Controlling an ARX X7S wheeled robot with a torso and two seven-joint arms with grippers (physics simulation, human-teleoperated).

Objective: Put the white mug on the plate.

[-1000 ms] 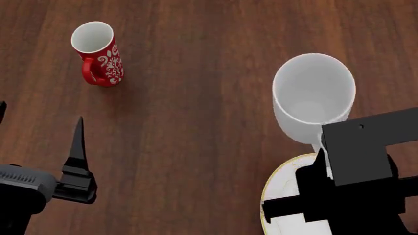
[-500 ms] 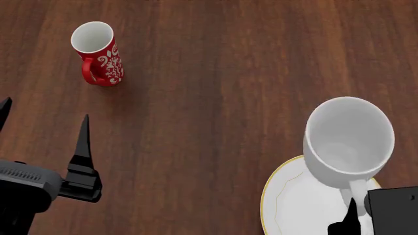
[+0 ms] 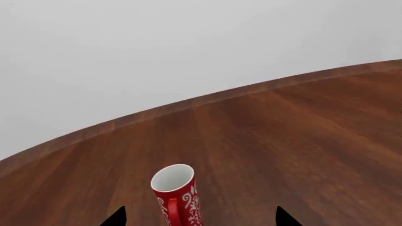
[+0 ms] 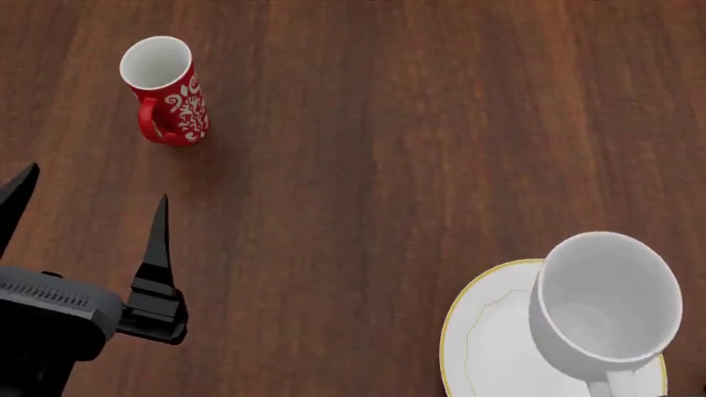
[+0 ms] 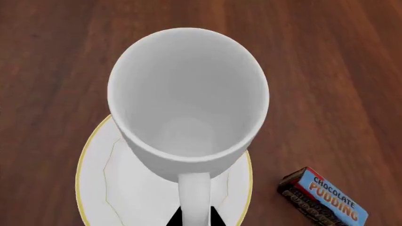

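The white mug (image 4: 607, 302) is upright over the right part of the gold-rimmed white plate (image 4: 485, 347) at the near right of the table. In the right wrist view my right gripper (image 5: 195, 217) is shut on the mug's loop handle (image 5: 194, 193), a dark fingertip on each side. There the mug (image 5: 188, 94) hangs over the plate (image 5: 100, 188). I cannot tell whether the mug touches the plate. The right gripper itself is out of the head view. My left gripper (image 4: 88, 219) is open and empty at the near left.
A red mug with a white floral pattern (image 4: 165, 91) stands at the far left; it also shows between the left fingers' tips in the left wrist view (image 3: 176, 193). A chocolate pudding box (image 5: 323, 197) lies beside the plate. The table's far edge (image 3: 188, 101) shows.
The white mug has moved toward me and to the right, down over the plate. The right arm has dropped out of the head view. The left gripper has shifted slightly right.
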